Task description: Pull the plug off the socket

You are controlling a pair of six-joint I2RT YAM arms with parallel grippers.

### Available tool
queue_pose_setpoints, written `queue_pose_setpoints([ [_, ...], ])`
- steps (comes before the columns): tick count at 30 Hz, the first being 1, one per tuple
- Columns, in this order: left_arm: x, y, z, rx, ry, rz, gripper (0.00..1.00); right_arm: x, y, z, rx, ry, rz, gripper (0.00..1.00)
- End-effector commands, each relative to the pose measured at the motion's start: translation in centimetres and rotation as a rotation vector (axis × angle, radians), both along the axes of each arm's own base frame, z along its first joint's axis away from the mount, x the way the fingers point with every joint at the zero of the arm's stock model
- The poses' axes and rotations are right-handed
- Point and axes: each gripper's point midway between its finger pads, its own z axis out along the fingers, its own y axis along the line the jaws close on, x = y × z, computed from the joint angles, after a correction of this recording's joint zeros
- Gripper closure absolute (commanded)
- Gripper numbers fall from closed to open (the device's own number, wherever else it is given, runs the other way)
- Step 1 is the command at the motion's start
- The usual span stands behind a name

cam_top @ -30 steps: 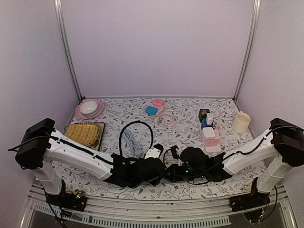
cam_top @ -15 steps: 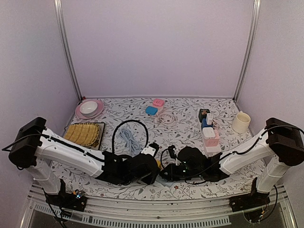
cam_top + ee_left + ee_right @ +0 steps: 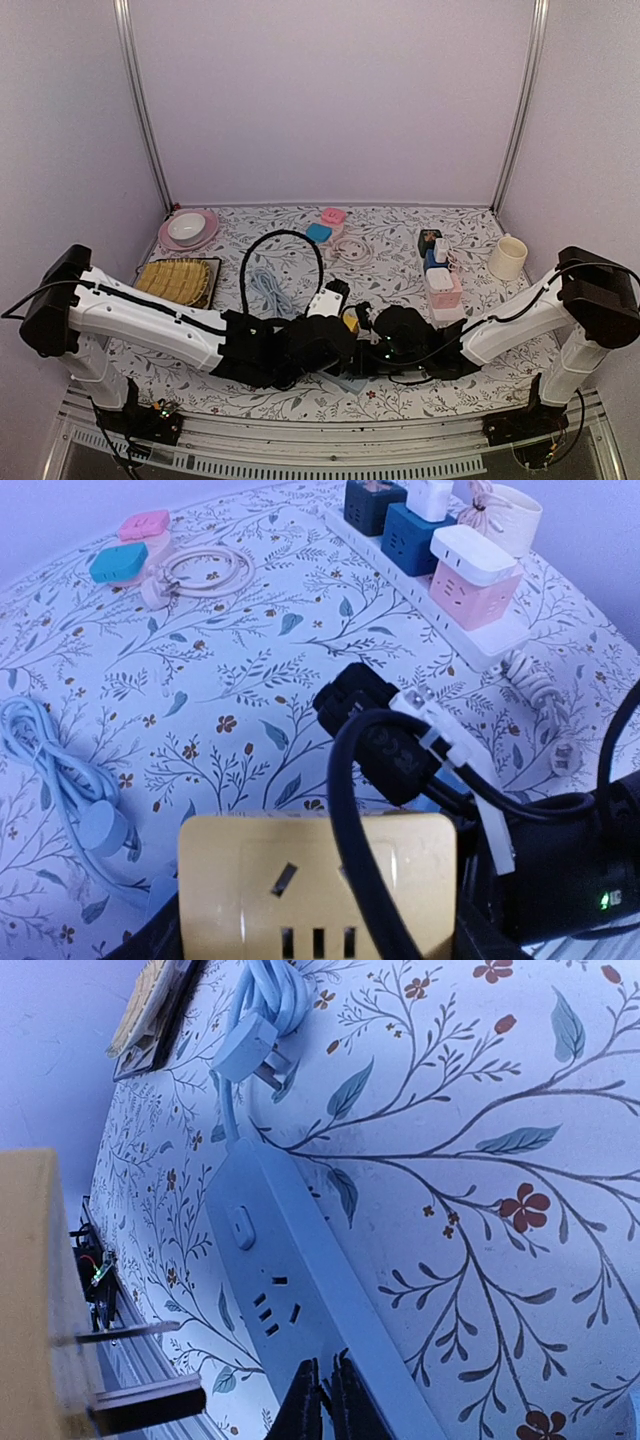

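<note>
**Finding 1, grip.** The left gripper (image 3: 315,925) is closed partway on the yellow socket cube (image 3: 310,865), one finger at each side, with the socket face turned to the wrist camera. The right gripper (image 3: 323,1380) has its fingers pressed together. Whether a strand of cable is pinched between them cannot be told.

**Finding 2, governing relation.** The right arm's black wrist camera is off the cube, just beyond its far edge at 1 o'clock in the left wrist view. Its long axis runs from 10 o'clock to 4 o'clock. The slots that show on the cube's face look empty, and the cube, its prongs bare, appears already parted from the pale power strip. The camera's black cable (image 3: 338,810) loops down across that face and also runs off at 4 o'clock toward the right arm's dark body, which is the nearer free arm. Any further separation is judged to run upward, away from the strip. The loop could snag on the cube.

**Finding 3, location.** Both grippers meet at 6 o'clock on the table, above a pale power strip (image 3: 300,1290) lying flat.

**Finding 4, count.**
- Several plugs.
- One yellow cube, with two prongs showing on it in the right wrist view.
- Two power strips. The long strip (image 3: 400,580) at 2 o'clock carries four adapter cubes (image 3: 475,575).
- One mug (image 3: 508,258).
</note>
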Motion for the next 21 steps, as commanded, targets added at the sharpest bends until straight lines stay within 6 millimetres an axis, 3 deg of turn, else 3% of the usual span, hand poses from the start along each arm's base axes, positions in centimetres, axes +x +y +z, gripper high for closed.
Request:
queue_pose_setpoints([
  [1,0.1,1.7,0.6,-0.142,0.093,0.048,1.00,-1.2,-3.5,-3.5,-0.170,0.041,0.005,0.92],
  [8,1.5,8.4,-2.2,-0.305,0.257,0.180,1.00,-0.7,-3.4,-0.1,-0.101,-0.028,-0.002,0.92],
  [12,1.6,12.0,-4.9,-0.409,0.354,0.213,1.00,-0.5,-4.0,1.6,-0.070,-0.061,-0.017,0.91],
  [17,2.0,14.2,-6.0,-0.538,0.415,0.208,0.99,-0.2,-5.1,2.8,-0.054,-0.095,-0.049,0.89],
  [21,2.2,15.5,-6.6,-0.530,0.428,0.234,0.99,0.0,-6.2,3.6,-0.041,-0.117,-0.084,0.87],
])
